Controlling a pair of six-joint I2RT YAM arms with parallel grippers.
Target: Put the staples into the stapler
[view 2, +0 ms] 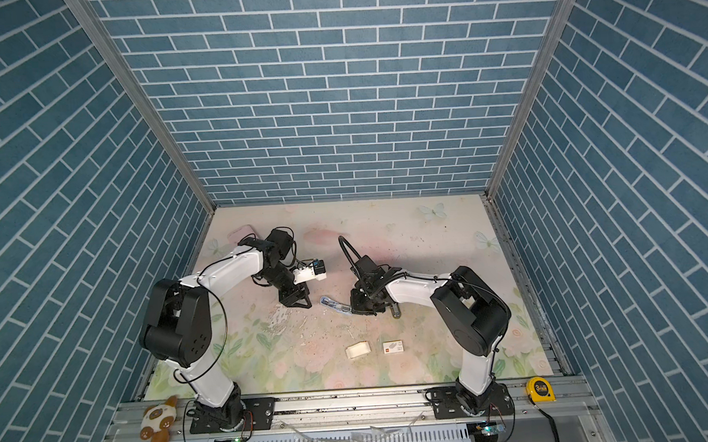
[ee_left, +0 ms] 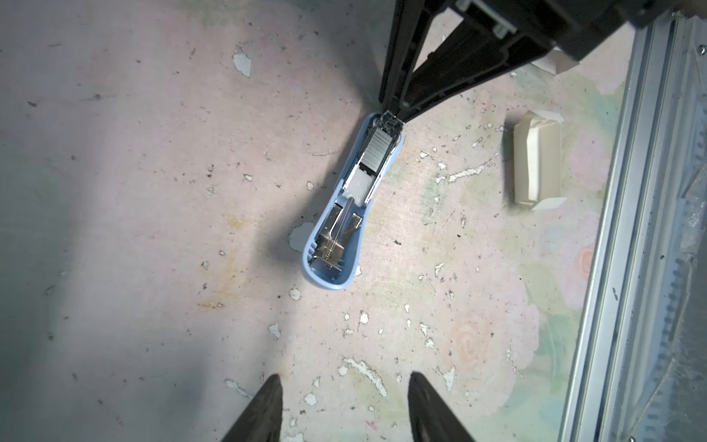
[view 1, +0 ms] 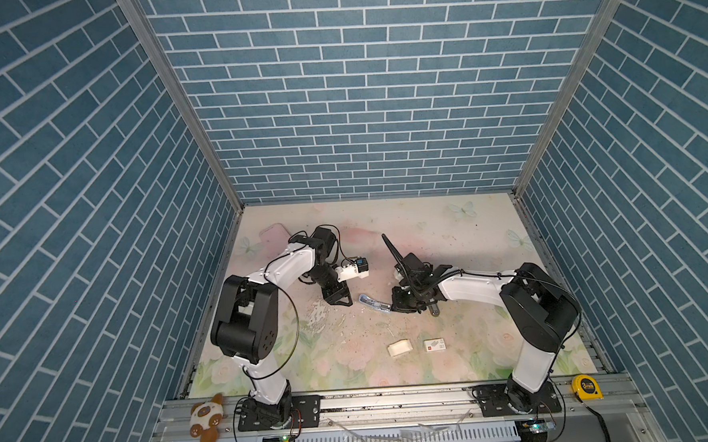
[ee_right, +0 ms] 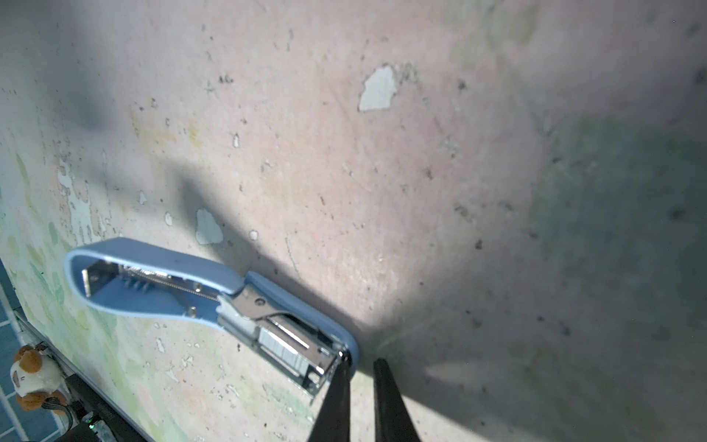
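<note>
On the floral table (view 1: 351, 355), the open blue stapler (view 1: 375, 303) is laid mid-table, its long axis set from ten to four o'clock. Its four-o'clock end is pinched by the narrowed right gripper (view 1: 395, 307). The left gripper (view 1: 340, 302) — fingers parted, empty — is held just at its nine o'clock, nearer the lid. Only in the wrist views are the staples (ee_left: 377, 149) seen — seated in the channel.

Floral table top (view 1: 475, 348), paint chipped left of centre. On it: open blue stapler (view 1: 375, 303) mid-table, white card tray (view 1: 400, 347) and red-marked sleeve (view 1: 434, 344) below it, pink slab (view 1: 274, 234) at the table's upper left.
</note>
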